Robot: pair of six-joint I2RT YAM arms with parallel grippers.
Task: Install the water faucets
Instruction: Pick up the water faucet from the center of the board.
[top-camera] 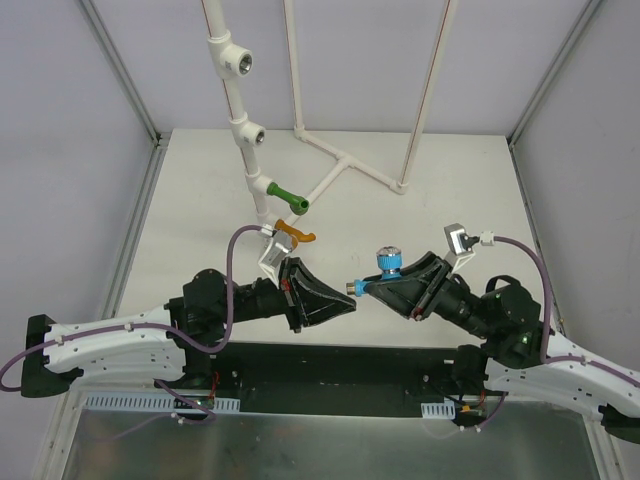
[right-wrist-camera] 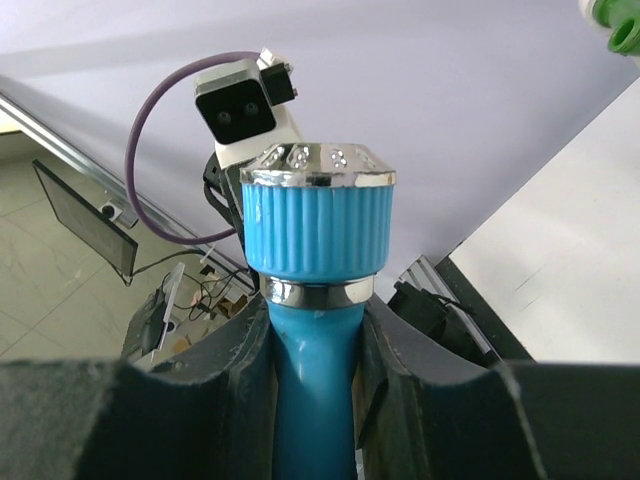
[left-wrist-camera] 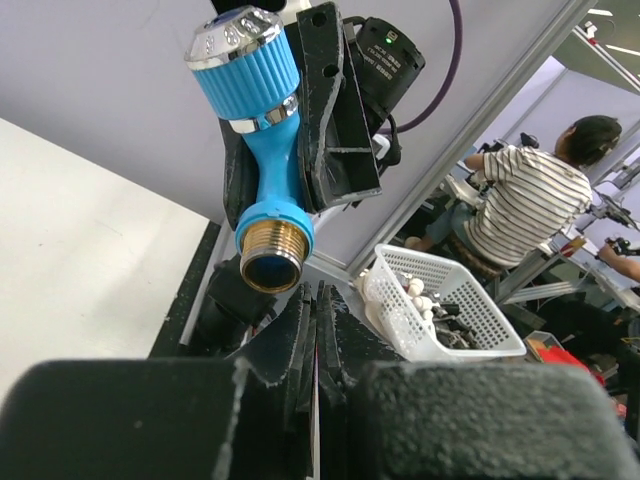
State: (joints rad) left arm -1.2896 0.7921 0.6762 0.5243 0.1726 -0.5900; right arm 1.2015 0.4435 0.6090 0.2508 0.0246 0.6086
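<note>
My right gripper point(top-camera: 388, 288) is shut on the light blue faucet point(top-camera: 386, 264), holding it by its neck point(right-wrist-camera: 318, 380) with the ribbed knob above the fingers. The faucet's brass threaded end point(left-wrist-camera: 270, 262) points at my left gripper point(top-camera: 348, 298), which is shut with nothing between its fingers point(left-wrist-camera: 300, 330) and sits just short of that end. On the white pipe point(top-camera: 240, 110), the green faucet point(top-camera: 288, 196) sticks out of a tee fitting. Just below it is the orange faucet point(top-camera: 296, 236), partly hidden by my left wrist.
Two open tee fittings point(top-camera: 238, 62) point(top-camera: 254, 133) sit higher on the pipe. A white pipe frame point(top-camera: 350, 165) stands at the back of the table. A white basket point(left-wrist-camera: 455, 310) of small parts and a seated person point(left-wrist-camera: 530, 200) are beyond the table.
</note>
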